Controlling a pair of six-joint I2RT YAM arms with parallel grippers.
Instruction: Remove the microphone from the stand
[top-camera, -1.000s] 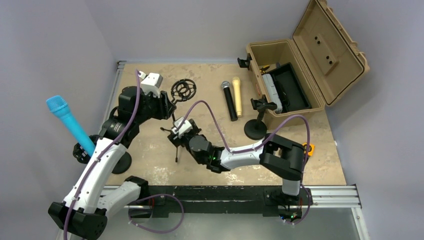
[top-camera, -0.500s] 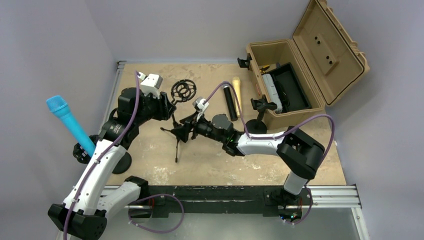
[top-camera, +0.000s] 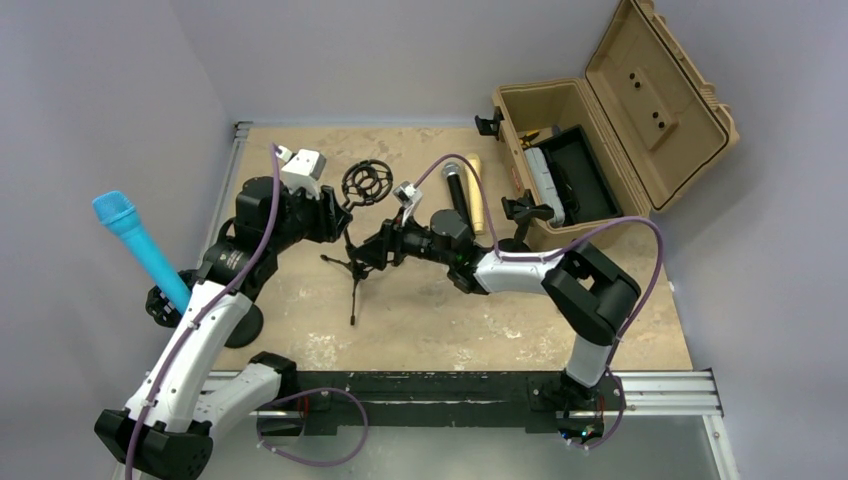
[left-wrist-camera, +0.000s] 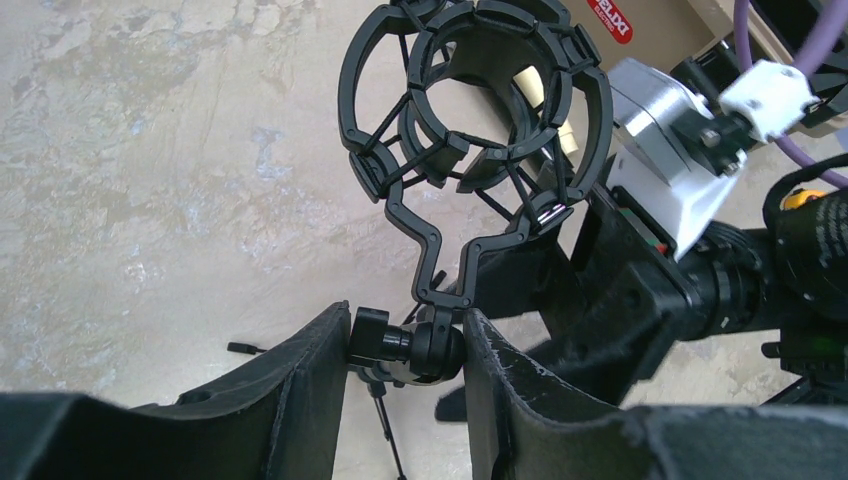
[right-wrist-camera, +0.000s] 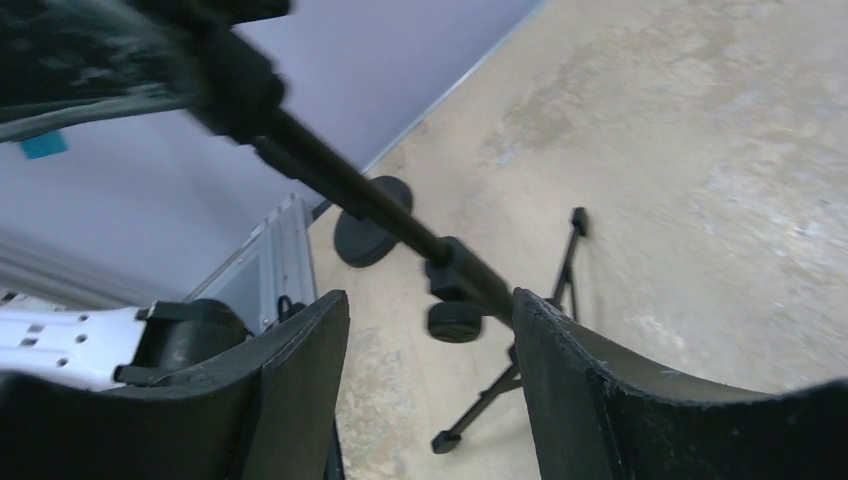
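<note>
A blue microphone (top-camera: 140, 245) stands tilted in a clip on a round-base stand (top-camera: 243, 325) at the left edge. A black tripod stand (top-camera: 352, 275) carries an empty ring shock mount (top-camera: 366, 182), also in the left wrist view (left-wrist-camera: 470, 110). My left gripper (top-camera: 335, 215) is shut on the mount's pivot joint (left-wrist-camera: 410, 345). My right gripper (top-camera: 375, 250) is open, and the tripod's pole (right-wrist-camera: 350, 190) runs between its fingers, close against the right one (right-wrist-camera: 560, 350).
A black microphone (top-camera: 458, 200) and a gold one (top-camera: 476, 190) lie on the table behind my right arm. An open tan case (top-camera: 600, 130) stands at the back right. A second round-base stand (top-camera: 510, 258) is in front of it.
My right arm has turned its wrist almost on the spot, and its open gripper now straddles the tripod pole. My left arm has not moved.
</note>
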